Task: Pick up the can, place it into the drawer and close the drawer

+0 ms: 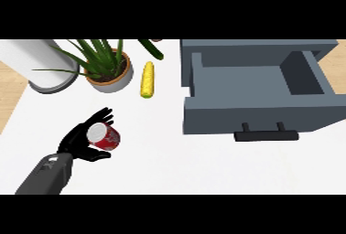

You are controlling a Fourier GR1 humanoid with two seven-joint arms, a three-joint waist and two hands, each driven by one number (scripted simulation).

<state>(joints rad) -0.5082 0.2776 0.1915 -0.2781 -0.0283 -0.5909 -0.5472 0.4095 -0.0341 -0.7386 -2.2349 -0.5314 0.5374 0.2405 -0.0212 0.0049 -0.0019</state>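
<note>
Can: red, near left; left hand is open beside it, not yet gripping. Drawer: far right, open, ready to receive it.

White surface here, carrying a towel roll, a potted plant and a corn cob. Grey drawer stands open at right.

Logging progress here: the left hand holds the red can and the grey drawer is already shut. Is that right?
Not shut: the head view shows the grey drawer pulled open. The left hand does not yet hold the red can.
</note>
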